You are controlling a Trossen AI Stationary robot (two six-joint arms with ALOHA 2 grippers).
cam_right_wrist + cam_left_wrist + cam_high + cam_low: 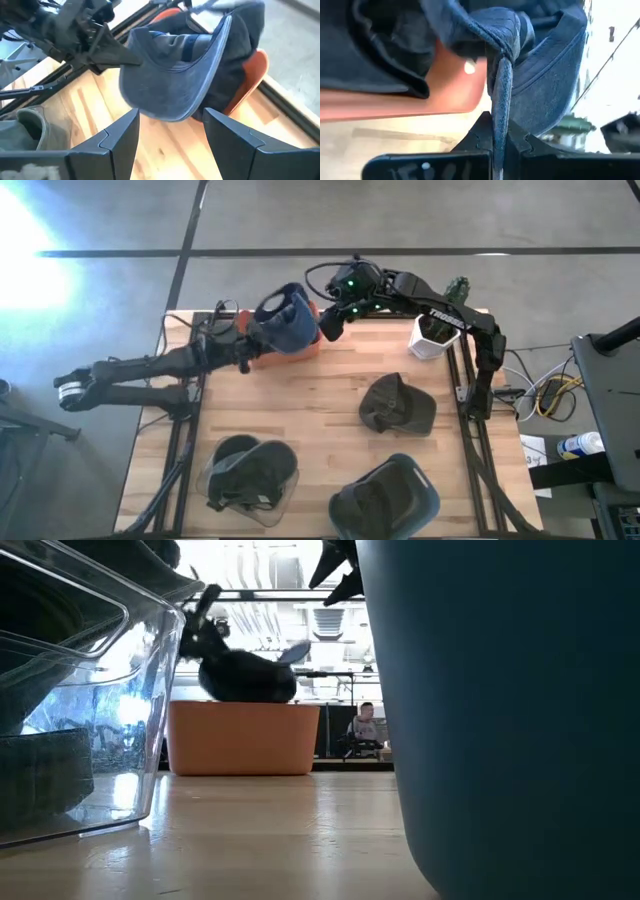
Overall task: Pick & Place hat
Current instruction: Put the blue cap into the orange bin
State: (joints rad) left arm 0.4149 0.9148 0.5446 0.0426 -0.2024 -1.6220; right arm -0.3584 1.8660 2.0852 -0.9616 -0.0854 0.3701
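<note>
A blue denim hat point(285, 320) hangs over an orange bin point(310, 343) at the table's far edge. In the low view the hat point(245, 680) is a dark shape just above the bin's rim point(240, 705). My left gripper point(258, 340) reaches in from the table's left and is shut on the hat. My right gripper point(328, 328) is open on the hat's right side. In the right wrist view its fingers point(117, 140) stand on either side of the hat's brim point(170, 100), clear of it. My left gripper point(501, 145) pinches a thin folded edge of the hat's cloth point(501, 100) between its two fingers. It comes at the hat about level, from the table's left point(107, 52). The hat hangs from the hold over the orange bin point(420, 95); whether it rests on the bin I cannot tell.
An olive green hat point(397, 405) lies on the table right of centre. A clear container point(250, 475) with a dark hat and a blue bin point(385, 500) with another stand at the near edge. A white pot point(435, 335) stands at the far right. A person point(365, 725) sits in the room behind.
</note>
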